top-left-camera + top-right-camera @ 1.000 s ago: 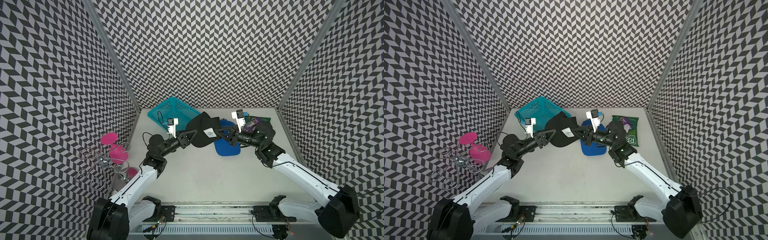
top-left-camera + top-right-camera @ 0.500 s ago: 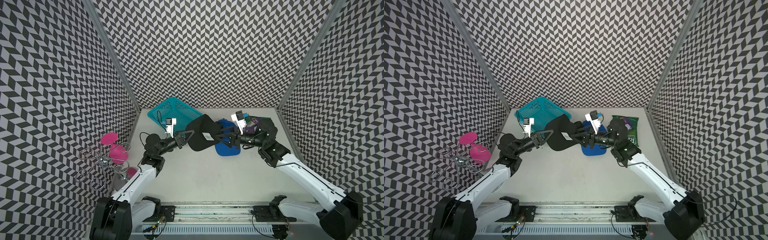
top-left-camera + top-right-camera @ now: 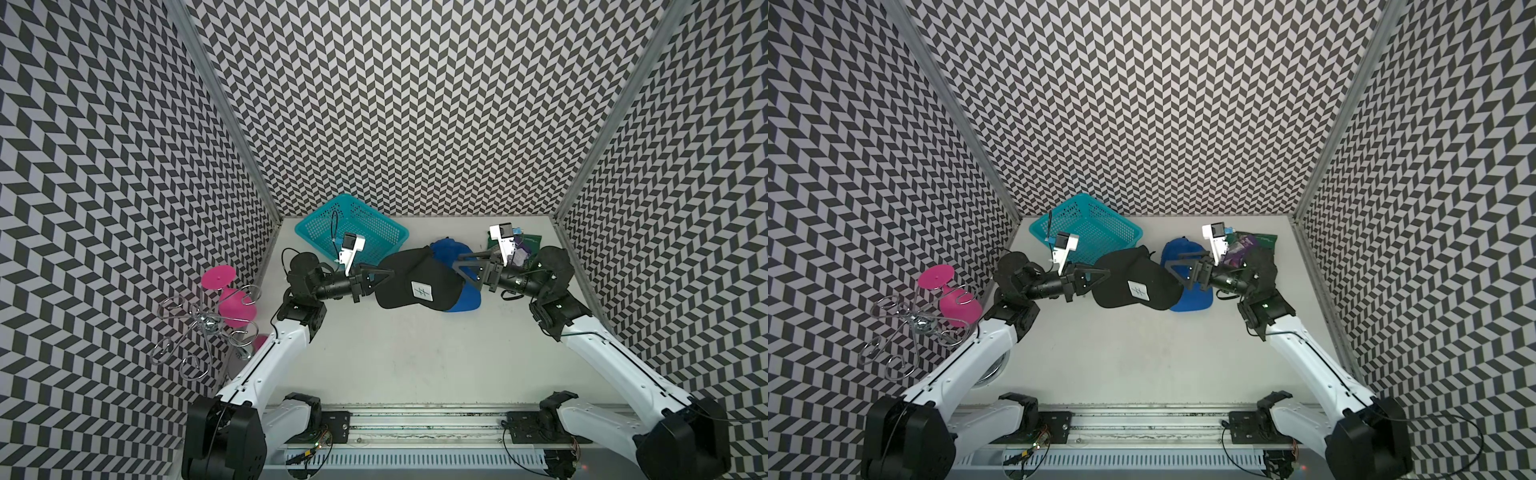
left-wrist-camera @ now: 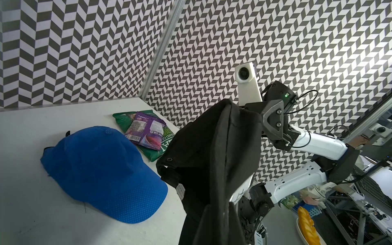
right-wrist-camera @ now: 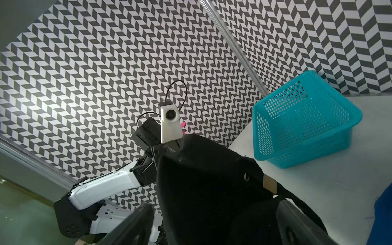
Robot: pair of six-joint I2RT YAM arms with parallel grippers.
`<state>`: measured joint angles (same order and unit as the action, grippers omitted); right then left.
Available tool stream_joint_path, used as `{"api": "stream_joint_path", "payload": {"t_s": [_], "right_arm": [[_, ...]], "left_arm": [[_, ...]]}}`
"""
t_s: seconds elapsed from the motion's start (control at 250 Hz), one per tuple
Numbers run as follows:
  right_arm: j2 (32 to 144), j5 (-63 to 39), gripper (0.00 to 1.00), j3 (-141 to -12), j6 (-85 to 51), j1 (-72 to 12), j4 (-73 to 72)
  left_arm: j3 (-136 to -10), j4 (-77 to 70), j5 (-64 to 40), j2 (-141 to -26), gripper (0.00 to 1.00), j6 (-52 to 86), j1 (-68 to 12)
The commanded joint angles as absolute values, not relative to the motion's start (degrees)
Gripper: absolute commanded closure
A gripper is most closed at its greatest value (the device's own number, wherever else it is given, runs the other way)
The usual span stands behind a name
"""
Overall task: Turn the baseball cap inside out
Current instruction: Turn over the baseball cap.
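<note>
Blue cap [image 3: 468, 298] half behind black cap [image 3: 409, 274]

Black-and-white chevron walls [image 3: 415, 104] enclose a pale grey table [image 3: 415, 353] on three sides.

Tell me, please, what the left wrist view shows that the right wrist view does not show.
Only the left wrist view: the purple snack bag lying on the green snack bag, the whole blue baseball cap and the right arm. Only the right wrist view: the teal basket and the left arm. Both: the black baseball cap close up, the white table, the chevron walls; the right wrist view catches only a blue edge, probably that cap.
</note>
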<state>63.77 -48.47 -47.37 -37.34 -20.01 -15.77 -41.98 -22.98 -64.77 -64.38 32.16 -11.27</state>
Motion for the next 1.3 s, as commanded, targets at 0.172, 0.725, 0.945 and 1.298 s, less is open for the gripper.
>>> {"api": "stream_joint_path", "payload": {"t_s": [0.172, 0.725, 0.945, 1.298], "right_arm": [[62.3, -42.8, 0.07, -47.6, -36.2, -19.2, -10.2], [65.9, -54.0, 0.29, -47.6, -38.8, -19.0, -19.4], [64.7, -52.5, 0.58, -47.8, -34.6, -19.1, -20.1], [68.6, -47.1, 0.95, -51.5, -19.4, -23.2, -8.8]], "left_arm": [[-43.3, -23.3, -57.1, -63.3, 1.00, 33.0, -11.2], [-41.1, -27.5, -58.6, -63.0, 1.00, 37.0, -11.2], [-40.7, -21.5, -57.9, -63.6, 1.00, 36.5, -11.3], [-36.3, -19.2, -56.6, -62.7, 0.95, 42.7, -11.3]]}}
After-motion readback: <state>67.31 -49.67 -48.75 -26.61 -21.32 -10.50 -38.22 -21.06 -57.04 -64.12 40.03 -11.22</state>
